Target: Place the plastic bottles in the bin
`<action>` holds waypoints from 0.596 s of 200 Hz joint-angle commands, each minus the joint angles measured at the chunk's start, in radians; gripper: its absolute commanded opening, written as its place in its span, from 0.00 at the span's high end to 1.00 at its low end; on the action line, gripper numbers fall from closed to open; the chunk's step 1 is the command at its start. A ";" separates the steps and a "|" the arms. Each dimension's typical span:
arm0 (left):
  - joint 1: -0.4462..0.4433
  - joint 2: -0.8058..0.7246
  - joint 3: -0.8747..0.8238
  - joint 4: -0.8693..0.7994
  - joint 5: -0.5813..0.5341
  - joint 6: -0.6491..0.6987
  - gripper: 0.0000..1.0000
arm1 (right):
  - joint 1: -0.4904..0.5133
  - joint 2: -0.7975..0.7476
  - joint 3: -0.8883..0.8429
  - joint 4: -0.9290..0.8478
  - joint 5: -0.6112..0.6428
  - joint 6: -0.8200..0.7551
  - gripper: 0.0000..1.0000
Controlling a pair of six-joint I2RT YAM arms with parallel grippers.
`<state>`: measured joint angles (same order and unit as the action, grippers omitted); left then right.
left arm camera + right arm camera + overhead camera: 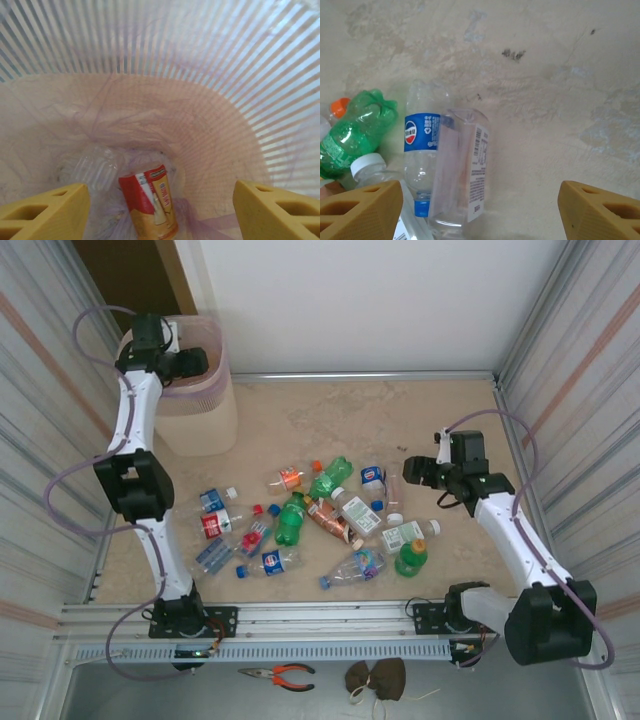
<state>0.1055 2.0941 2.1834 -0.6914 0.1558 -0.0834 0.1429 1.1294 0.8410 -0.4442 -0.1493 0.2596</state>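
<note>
Yellow fingers [42, 212] of the left claw [160, 215] sit at the bottom corners of the left wrist view. They are spread wide with nothing between them: open, empty. This claw points down into the bin [210, 85], which is pale pink with slotted walls and a thin clear liner bag. At the bin's bottom lies one bottle with a red and yellow label [150, 202], and a crumpled clear bottle [95, 167] is just beside it on the left.

Top view: the bin stands at the far left corner of the table [420, 410], with the left arm reaching over its rim.

Right claw [480, 215]: fingers likewise wide apart, gripping nothing, open. It hangs above the table at the right edge of the pile. Below it lie a clear blue-label bottle [422, 145] and a clear bottle with a pale printed label [465, 170], side by side and touching. A green bottle [355, 132] lies to their left.

Other plastic bottles [320, 520] lie in a loose cluster mid-table, between the two arms and well apart from the bin. Caps are blue, red, orange, green and white. Pliers [282, 675] with orange-red handles lie past the table's near edge, near a brown lump [376, 678], kind unclear.
</note>
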 commanded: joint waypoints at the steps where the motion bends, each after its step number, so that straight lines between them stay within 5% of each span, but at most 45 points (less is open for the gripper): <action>1: 0.006 -0.097 -0.006 0.019 0.033 -0.005 0.25 | 0.037 0.043 0.060 -0.057 0.020 0.047 0.20; 119: -0.013 -0.496 -0.314 0.210 0.087 0.017 0.26 | 0.172 0.413 0.253 -0.121 0.099 0.105 0.35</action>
<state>0.0963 1.6901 1.9514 -0.5377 0.2028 -0.0753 0.2974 1.4879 1.0512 -0.5434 -0.0711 0.3336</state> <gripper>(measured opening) 0.739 0.658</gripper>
